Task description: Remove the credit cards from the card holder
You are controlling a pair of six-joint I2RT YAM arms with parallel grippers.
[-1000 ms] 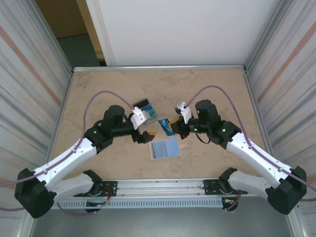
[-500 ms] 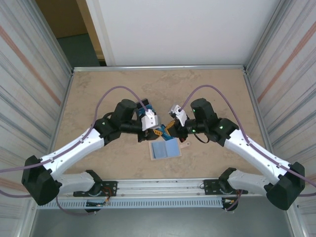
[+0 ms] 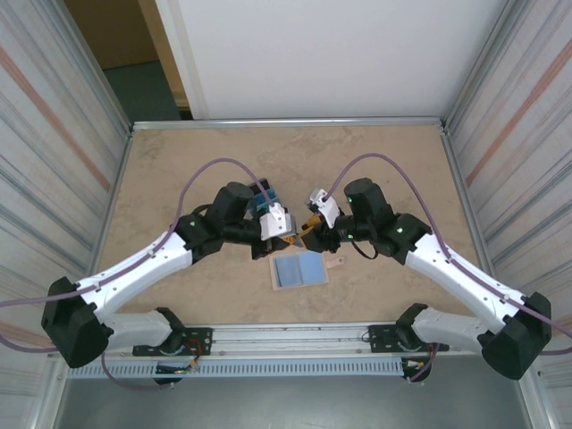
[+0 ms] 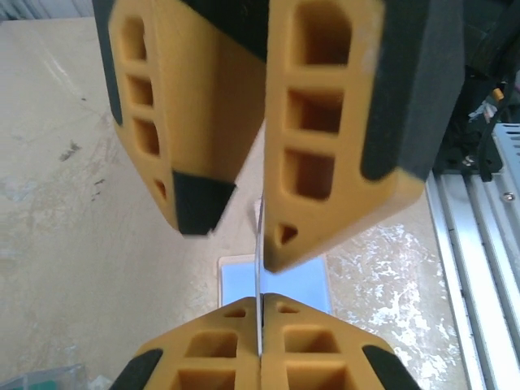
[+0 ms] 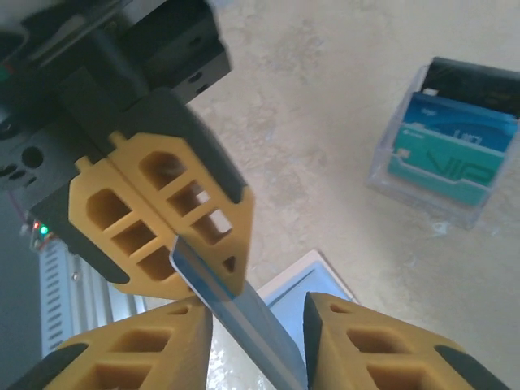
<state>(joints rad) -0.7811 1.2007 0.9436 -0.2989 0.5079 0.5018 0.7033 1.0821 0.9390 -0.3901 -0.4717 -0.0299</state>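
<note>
From above, the two arms are meeting over the middle of the tabletop (image 3: pixel 375 161), with the left end effector (image 3: pixel 288 237) and the right end effector (image 3: pixel 309 231) tip to tip just above the open card holder (image 3: pixel 299 268), which is lying flat with its pale blue inner faces up. Behind the left wrist a clear stand (image 3: pixel 264 195) is sitting, partly hidden by the arm; what passes between the fingers is too small to tell here. At the left wrist the matter is getting plainer: the left end effector (image 4: pixel 260 305) is clamping shut on a thin card (image 4: pixel 259 276) seen edge-on, while the right one's two fingers are standing apart above it, and the holder (image 4: pixel 301 280) is showing directly beneath. This looks like a handover, one arm drawing the card, the other taking it. At the right wrist, the right end effector (image 5: pixel 253 305) is standing open with the blue card (image 5: pixel 244 321) lying loose in the gap, its far end pinched in the left fingers (image 5: pixel 162 219). Beyond, the stand (image 5: pixel 443 162) is holding the other credit cards (image 5: pixel 455 130) upright in a row – probably where this card is headed.
</note>
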